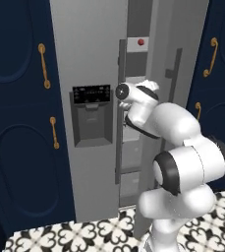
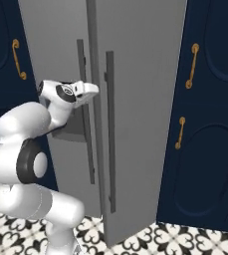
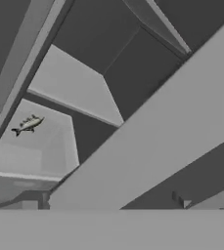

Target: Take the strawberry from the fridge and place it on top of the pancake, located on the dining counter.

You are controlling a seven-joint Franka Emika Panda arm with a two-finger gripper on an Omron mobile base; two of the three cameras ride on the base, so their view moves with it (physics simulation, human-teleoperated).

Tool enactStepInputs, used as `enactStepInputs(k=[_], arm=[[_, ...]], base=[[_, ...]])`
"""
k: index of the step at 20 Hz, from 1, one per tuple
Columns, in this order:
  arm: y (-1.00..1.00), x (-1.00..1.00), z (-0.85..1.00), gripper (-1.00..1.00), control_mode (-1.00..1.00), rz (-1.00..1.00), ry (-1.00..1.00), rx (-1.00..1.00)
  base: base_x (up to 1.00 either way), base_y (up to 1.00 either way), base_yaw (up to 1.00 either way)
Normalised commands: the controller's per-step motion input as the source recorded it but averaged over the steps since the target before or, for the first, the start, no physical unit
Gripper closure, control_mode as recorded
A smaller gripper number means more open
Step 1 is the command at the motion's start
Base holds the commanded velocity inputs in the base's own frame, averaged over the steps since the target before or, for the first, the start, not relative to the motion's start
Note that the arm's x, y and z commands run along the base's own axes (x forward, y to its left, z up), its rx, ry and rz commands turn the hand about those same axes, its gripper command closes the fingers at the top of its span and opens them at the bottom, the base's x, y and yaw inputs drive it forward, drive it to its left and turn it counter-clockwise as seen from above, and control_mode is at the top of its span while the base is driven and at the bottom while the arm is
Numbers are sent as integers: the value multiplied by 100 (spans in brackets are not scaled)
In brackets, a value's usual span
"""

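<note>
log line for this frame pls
stage: reaching into fridge | right door: ajar | strawberry: on upper shelf, untouched | gripper: open, holding nothing | hand view: fish on shelf

Fridge (image 1: 92, 64) top beyond frame edge

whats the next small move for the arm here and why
Probably swing the right-hand door wider. The fridge is only ajar, and the gripper sits low in the gap by the shelves, apparently open and empty. The strawberry rests on a higher shelf, seen through a narrow slit, so reaching up for it looks cramped until the gap grows.
</note>
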Motion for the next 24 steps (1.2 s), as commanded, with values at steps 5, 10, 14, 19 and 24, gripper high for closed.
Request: enactStepInputs(k=[5,10,14,19,24], arm=[[-81,-32,0,-100,-100,-15,-10,0],[-97,-48,0,-100,-100,-20,-5,0],[-100,-51,0,-100,-100,-22,0,2],[-100,-37,0,-100,-100,-23,0,5],[-100,-24,0,-100,-100,-20,-6,3]], base=[[0,0,0],[0,0,0],[0,0,0],[0,0,0],[0,0,0]])
